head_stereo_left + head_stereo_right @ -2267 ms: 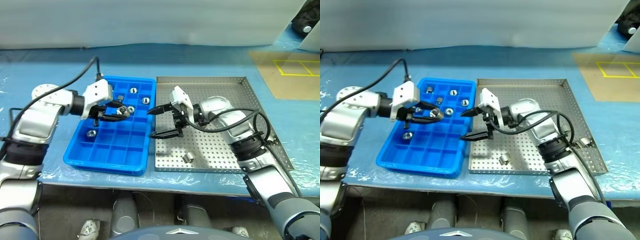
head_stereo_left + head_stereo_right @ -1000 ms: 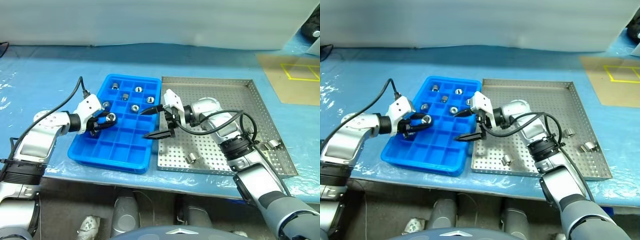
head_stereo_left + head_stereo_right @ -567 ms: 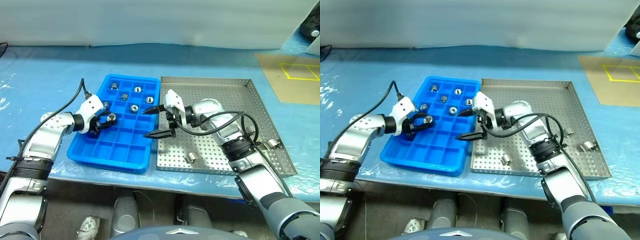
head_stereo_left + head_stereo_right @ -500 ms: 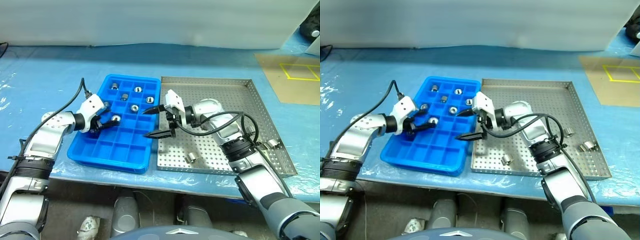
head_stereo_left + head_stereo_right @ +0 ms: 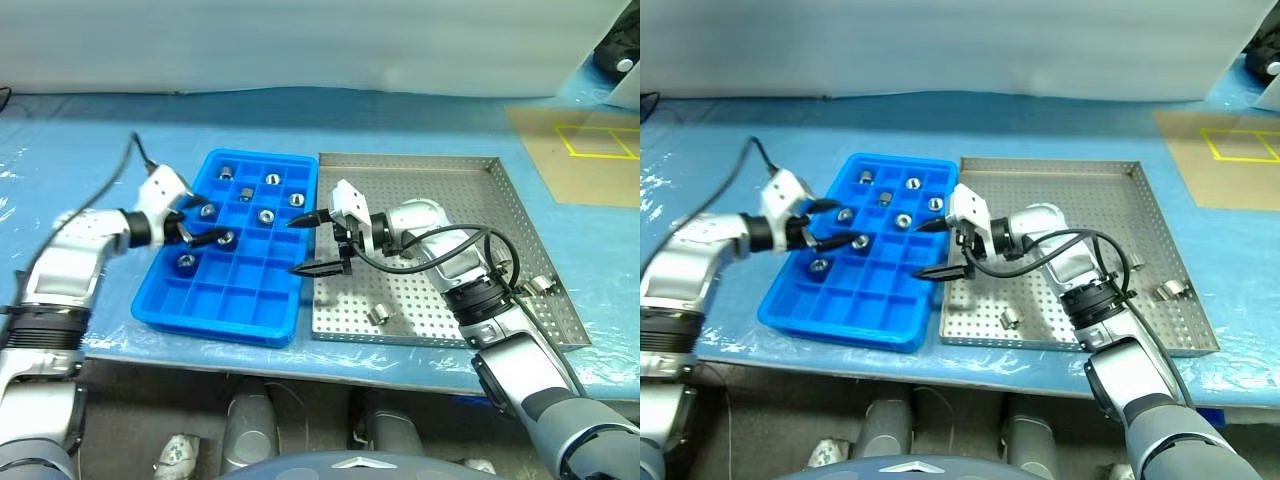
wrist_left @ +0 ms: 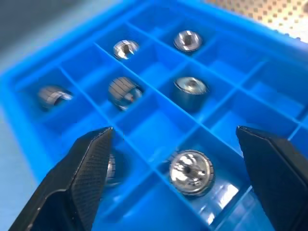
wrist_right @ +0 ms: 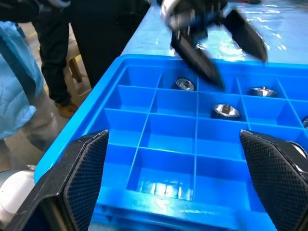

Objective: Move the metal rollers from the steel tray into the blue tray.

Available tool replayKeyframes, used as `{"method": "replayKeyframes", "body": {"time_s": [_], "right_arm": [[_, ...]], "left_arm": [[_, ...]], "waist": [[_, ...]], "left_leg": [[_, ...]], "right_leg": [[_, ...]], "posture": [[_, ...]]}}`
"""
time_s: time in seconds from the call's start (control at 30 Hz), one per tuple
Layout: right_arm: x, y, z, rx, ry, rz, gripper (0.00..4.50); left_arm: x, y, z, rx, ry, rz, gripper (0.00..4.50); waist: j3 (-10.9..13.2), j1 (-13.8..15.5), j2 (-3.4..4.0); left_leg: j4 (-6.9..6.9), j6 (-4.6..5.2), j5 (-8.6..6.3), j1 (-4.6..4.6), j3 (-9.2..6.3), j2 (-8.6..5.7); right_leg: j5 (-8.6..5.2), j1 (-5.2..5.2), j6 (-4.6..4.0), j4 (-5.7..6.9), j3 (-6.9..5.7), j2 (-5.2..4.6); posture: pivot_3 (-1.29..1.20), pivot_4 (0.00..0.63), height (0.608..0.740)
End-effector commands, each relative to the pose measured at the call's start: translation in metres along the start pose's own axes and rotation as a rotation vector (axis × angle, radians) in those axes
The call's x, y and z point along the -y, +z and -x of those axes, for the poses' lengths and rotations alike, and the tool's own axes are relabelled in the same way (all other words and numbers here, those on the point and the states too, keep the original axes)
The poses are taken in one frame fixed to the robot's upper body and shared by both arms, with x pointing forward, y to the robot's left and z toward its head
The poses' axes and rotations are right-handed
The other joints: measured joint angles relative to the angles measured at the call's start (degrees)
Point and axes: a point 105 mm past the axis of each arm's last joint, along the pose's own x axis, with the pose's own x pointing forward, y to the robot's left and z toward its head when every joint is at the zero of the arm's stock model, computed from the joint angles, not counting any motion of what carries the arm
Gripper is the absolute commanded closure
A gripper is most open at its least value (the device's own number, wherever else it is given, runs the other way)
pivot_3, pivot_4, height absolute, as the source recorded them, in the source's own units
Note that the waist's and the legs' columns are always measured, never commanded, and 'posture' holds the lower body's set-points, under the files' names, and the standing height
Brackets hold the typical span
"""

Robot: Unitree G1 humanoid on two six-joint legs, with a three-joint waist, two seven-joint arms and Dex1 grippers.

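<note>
The blue tray (image 5: 220,290) lies left of the steel tray (image 5: 440,190), edge to edge. Several metal rollers rest in the blue tray's compartments, among them one (image 5: 227,237) beside my left gripper's lower finger and one (image 6: 191,166) showing between the fingers in the left wrist view. My left gripper (image 5: 208,220) hovers open and empty over the tray's left part. One roller (image 5: 378,314) lies near the steel tray's front rim, another (image 5: 540,283) at its right rim. My right gripper (image 5: 296,247) stands open and empty over the seam between the trays.
Both trays sit on a table under blue plastic sheet (image 5: 420,120). A brown board with yellow tape (image 5: 585,150) lies at the far right. A person in dark trousers (image 7: 72,48) stands off to the left, on the table's near side. A black cable (image 5: 135,150) loops from my left wrist.
My left gripper opened and let its roller drop into a blue tray compartment, then drew back to the left. My right gripper kept still and open.
</note>
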Motion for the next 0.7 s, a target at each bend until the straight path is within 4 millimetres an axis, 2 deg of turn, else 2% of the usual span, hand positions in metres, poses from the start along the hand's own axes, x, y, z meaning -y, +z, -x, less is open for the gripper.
{"method": "replayKeyframes", "body": {"time_s": [0.03,0.17,0.33,0.57,0.7], "right_arm": [[0.007,0.026,0.000,0.076,-0.015,0.063,0.00],[0.012,0.031,-0.004,0.094,-0.015,0.071,0.00],[0.016,0.035,-0.007,0.111,-0.004,0.075,0.00],[0.016,0.036,-0.008,0.114,0.022,0.075,0.00],[0.014,0.036,-0.008,0.111,0.027,0.076,0.00]], "left_arm": [[-0.001,0.017,0.025,0.016,-0.010,-0.039,0.20],[0.016,0.008,0.034,-0.034,-0.059,-0.043,0.20],[0.034,0.000,0.033,-0.034,-0.071,-0.015,0.20],[0.038,-0.008,0.034,-0.030,-0.045,0.006,0.20],[0.039,-0.006,0.031,-0.005,-0.034,0.007,0.20]], "waist": [[0.0,-0.4,0.00],[0.0,-0.7,0.00],[0.0,-0.4,-0.01],[0.0,-0.3,-0.01],[0.0,-0.2,-0.01]], "left_leg": [[-0.01,0.00,0.00,-0.01,0.00,0.00],[-0.05,0.01,-0.01,0.00,0.00,-0.02],[-0.08,0.00,0.00,-0.04,-0.03,0.02],[-0.08,0.00,0.00,-0.02,-0.05,0.02],[-0.08,0.00,0.00,-0.03,-0.05,0.01]], "right_leg": [[-0.01,-0.01,-0.01,0.00,0.00,0.00],[-0.03,0.01,-0.01,-0.03,0.00,-0.02],[-0.04,0.00,-0.04,-0.02,-0.09,-0.02],[-0.04,0.00,-0.04,0.00,-0.08,-0.01],[-0.04,0.00,-0.04,-0.02,-0.08,-0.01]], "posture": [[0.17,0.150,0.740],[0.20,0.150,0.740],[0.23,0.150,0.740],[0.25,0.150,0.740],[0.25,0.150,0.740]]}}
